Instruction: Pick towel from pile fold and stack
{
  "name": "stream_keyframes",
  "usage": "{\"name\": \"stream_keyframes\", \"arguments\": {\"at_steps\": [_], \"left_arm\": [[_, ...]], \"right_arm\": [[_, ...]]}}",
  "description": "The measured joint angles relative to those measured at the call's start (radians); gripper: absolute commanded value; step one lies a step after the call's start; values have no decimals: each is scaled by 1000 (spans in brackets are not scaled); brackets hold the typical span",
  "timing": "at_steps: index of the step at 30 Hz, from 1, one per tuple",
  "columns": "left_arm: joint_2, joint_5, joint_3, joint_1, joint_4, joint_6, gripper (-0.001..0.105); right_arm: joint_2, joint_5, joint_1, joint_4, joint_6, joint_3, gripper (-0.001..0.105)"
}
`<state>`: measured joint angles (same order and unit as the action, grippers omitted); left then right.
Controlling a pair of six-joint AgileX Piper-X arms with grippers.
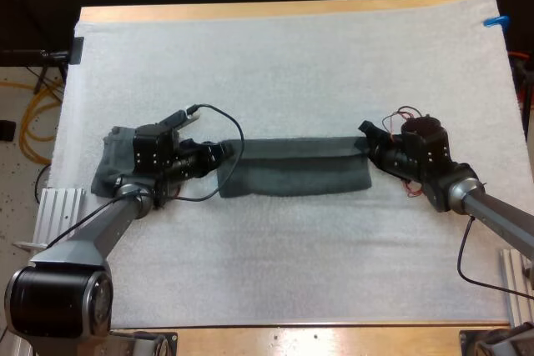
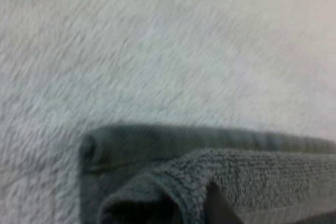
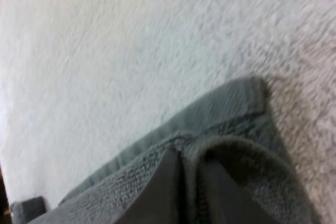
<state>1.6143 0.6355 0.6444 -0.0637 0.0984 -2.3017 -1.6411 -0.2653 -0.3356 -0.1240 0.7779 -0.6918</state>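
I have the towel (image 1: 292,166) lying as a long folded band across the middle of the mat (image 1: 275,56), well in from every edge. My left gripper (image 1: 221,154) pinches its left end and my right gripper (image 1: 365,146) its right end, with the fingertips mostly buried in cloth. A second towel (image 1: 113,160) sits folded near the mat's left edge, partly hidden under my left arm.

I see the towel (image 1: 292,174) mid-frame dark grey-green, the mat (image 1: 275,64) plain white, the table (image 1: 250,11) pale wood along the top; my left gripper (image 1: 224,156) and right gripper (image 1: 365,146) black.
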Motion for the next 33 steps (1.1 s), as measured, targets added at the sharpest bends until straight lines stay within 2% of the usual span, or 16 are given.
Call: {"name": "stream_keyframes", "arguments": {"at_steps": [5,11,15,17,19,22,24,29,33], "left_arm": [[0,13,2,0,12,0,0],[0,17,2,0,12,0,4],[0,17,2,0,12,0,26],[0,17,3,0,12,-2,39],[0,17,8,2,12,-15,50],[1,17,23,2,12,-39,51],[1,17,45,4,12,-40,51],[-2,20,129,4,12,-30,51],[-46,31,184,5,1,37,51]], "right_arm": [[1,47,0,3,-25,0,0],[2,46,0,3,-31,0,0],[2,45,0,3,-31,0,1],[2,33,2,3,-27,0,8],[2,15,3,-4,-25,0,25],[2,-16,3,-63,-25,0,57],[2,-21,3,-132,-16,0,71],[2,-21,3,-358,99,-1,73],[4,-31,3,-404,121,-19,72]]}}
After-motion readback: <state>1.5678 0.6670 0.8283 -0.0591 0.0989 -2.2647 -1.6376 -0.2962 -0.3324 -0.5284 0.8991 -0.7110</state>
